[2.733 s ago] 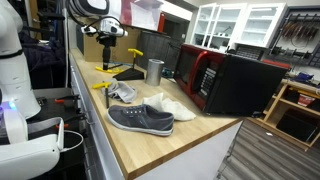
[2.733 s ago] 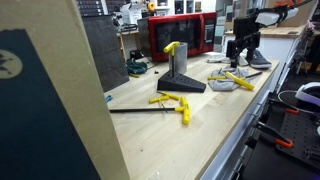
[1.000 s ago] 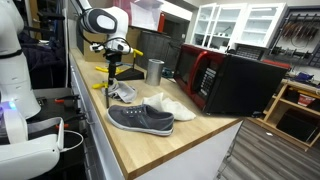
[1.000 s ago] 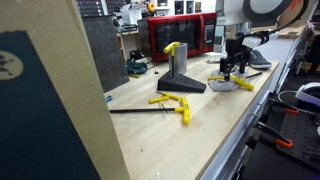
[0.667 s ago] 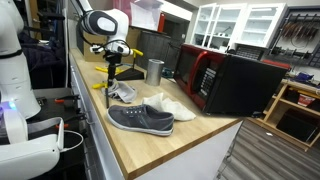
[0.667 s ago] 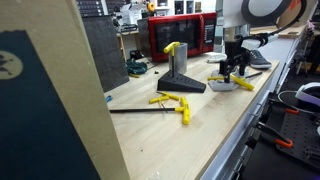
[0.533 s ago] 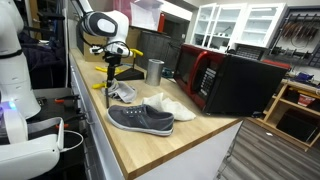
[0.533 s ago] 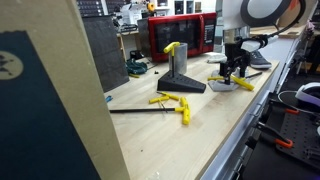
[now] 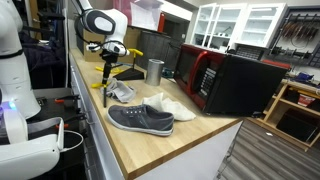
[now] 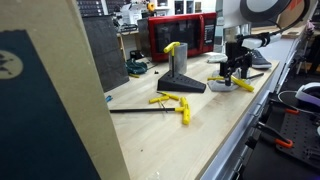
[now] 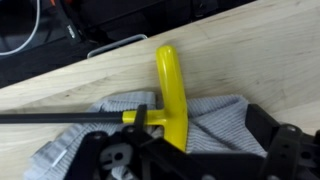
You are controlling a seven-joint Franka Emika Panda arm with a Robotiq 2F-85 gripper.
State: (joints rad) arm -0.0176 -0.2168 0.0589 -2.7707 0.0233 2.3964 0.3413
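Lowered since earlier, the tool [image 10: 236, 72] hangs spread above a yellow handle [image 11: 172, 95] on the workshop's wooden counter [image 9: 150, 150].

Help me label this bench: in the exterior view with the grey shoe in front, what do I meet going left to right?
White robot body → tool → metal cup → microwave with the red door → wooden shelf.
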